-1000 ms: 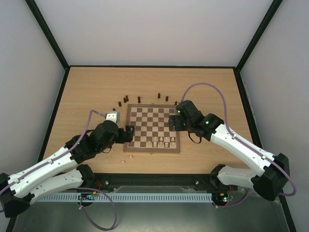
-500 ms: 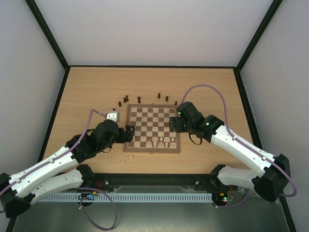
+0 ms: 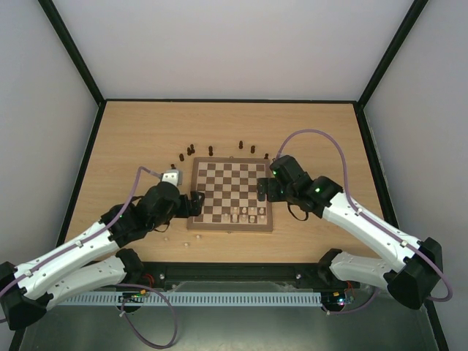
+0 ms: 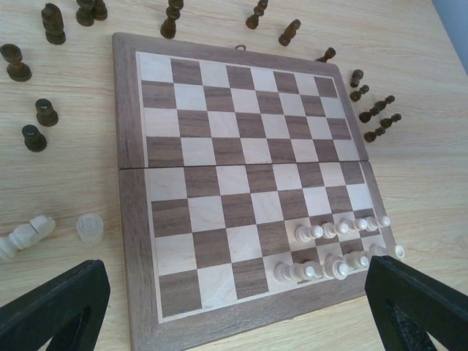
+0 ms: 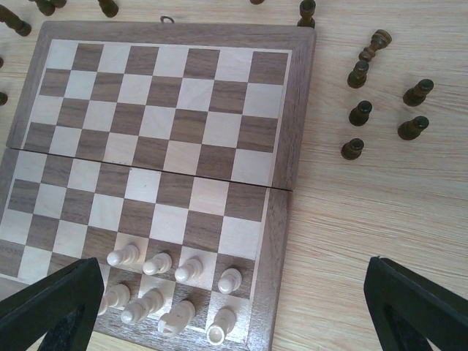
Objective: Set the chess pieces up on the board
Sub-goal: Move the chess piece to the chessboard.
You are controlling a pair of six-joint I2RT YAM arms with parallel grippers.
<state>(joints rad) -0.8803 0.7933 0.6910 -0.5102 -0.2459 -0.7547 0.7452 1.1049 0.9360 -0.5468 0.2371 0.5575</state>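
On your left, the left fingers [image 4: 51, 311] stand wide apart with nothing between them, hovering at the left edge of the board [image 3: 227, 183]. They have not shifted in the last second. Beside them, two loose cream pieces [image 4: 25, 235] wait on the tabletop [image 3: 131, 139] off the board's near-left corner, one of them lying on its side. Farther back on that side stand a few dark pieces [image 4: 45, 111], none of them on a square.

Moving across, most of the board is bare. Only the near-right corner is filled, where a cluster of cream pieces [image 5: 168, 289] sits in two short rows. Nothing in that cluster has moved.

Further right is the one change: the right arm has eased slightly back toward you and outward, so the right fingers [image 5: 420, 307] now hang over the board's right edge. They too are spread wide and carry nothing. More dark pieces are scattered on the tabletop beyond them and along the far edge.

For you this means no progress in this second. The small retreat looks like the right arm clearing the cream rows, not a placement. Most of the job remains: the cream rows are unfinished, the loose cream pieces need fetching, and every dark piece is yet to go on. Either arm is free to pick next.
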